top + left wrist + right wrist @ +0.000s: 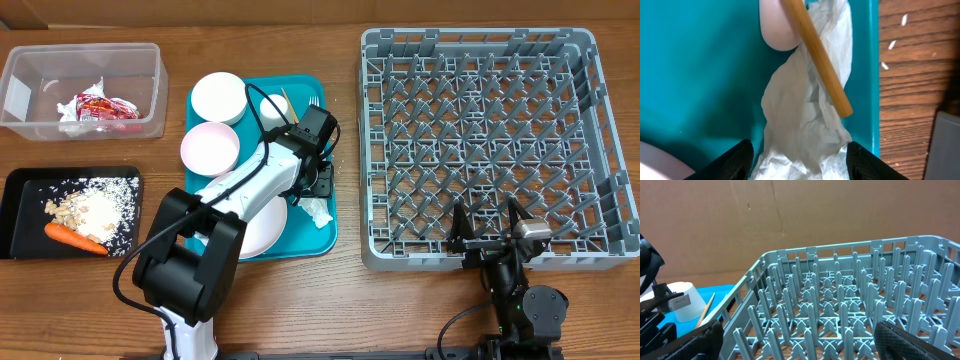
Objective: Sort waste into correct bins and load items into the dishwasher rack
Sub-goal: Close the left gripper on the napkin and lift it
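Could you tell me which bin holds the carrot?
The black tray; the carrot lies there beside grainy scraps, whereas the clear tub holds a red wrapper.

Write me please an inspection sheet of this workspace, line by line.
Surface: wooden table.
Job's things: red wrapper in clear tub; carrot and food scraps in black tray; bowls, cup, plate, napkin on teal tray; wooden stick across napkin; rack holds no dishes.
Clutter: loose grains on wood beside teal tray.
Grippers: left gripper astride napkin, grip uncertain; right gripper open at rack's near edge.
Cables: black cable loops beside left arm's base.
Surroundings: cardboard wall behind table.
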